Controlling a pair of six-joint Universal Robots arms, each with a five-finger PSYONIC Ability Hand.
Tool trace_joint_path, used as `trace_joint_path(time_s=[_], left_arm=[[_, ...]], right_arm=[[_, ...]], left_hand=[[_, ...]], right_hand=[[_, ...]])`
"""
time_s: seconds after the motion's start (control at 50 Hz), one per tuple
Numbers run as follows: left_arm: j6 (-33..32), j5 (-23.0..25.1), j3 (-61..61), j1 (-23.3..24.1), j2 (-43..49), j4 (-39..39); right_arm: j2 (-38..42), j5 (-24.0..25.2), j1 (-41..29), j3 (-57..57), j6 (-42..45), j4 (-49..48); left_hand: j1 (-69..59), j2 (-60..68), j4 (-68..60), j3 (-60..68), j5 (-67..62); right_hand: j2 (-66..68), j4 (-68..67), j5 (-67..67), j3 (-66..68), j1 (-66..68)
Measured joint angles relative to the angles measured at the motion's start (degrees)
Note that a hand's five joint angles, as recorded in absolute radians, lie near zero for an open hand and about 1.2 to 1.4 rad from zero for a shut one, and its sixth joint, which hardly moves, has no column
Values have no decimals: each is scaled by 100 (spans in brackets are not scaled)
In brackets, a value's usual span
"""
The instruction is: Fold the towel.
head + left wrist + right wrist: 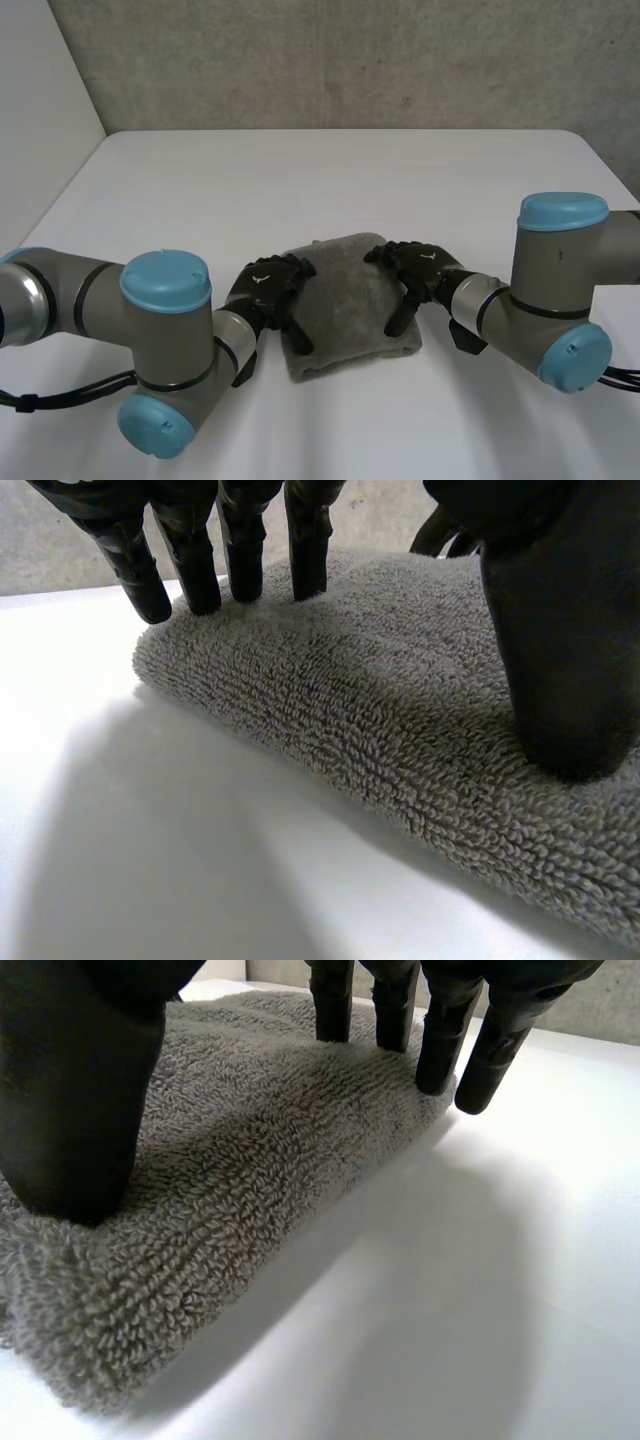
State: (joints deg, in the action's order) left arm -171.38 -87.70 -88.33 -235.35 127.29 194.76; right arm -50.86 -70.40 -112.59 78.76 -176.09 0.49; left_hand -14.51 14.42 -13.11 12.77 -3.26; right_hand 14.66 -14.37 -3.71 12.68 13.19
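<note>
A: Head view, go.
B: Grey towel (350, 300) is already a small thick pad on the white table (330, 170), on the robot's side and about midway between the left and right edges. Left hand (268, 290) is on the pad's left edge, right hand (418, 268) on its right edge.
A: Gripping?
B: Doesn't look like it. One hand on each side, likely pinning the fold flat so it doesn't spring open.
A: Left wrist view.
B: Its fingers (240, 555) are straight, tips down along the towel's (380, 730) edge, with the outermost tip just off the cloth. Thumb (560, 660) is planted on top. Nothing is curled round the cloth, so it's pressing, not holding.
A: Right wrist view.
B: Mirror of that. Straight fingers (395, 1020) on the towel (250, 1180) edge, thumb (70, 1110) pushing into the pile, nothing held.
A: Progress?
B: Thick layered edge, so I'd judge the folding about done and this a final smoothing press.
</note>
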Motion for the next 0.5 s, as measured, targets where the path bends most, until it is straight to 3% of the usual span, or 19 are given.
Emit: trace_joint_path(time_s=[0.1,0.3,0.5], left_arm=[[13,-46,6,-2,-243,2],[32,-84,131,-132,-1325,-35],[28,-40,880,-486,-2363,-744]], right_arm=[[-269,36,-2,105,17,6],[-1612,-34,-1,339,-6,-40],[-2758,-1140,16,-14,-30,-44]], left_hand=[[0,0,0,0,9],[0,0,0,0,9],[0,0,0,0,9]], right_hand=[[0,0,0,0,0],[0,0,0,0,0],[0,0,0,0,0]])
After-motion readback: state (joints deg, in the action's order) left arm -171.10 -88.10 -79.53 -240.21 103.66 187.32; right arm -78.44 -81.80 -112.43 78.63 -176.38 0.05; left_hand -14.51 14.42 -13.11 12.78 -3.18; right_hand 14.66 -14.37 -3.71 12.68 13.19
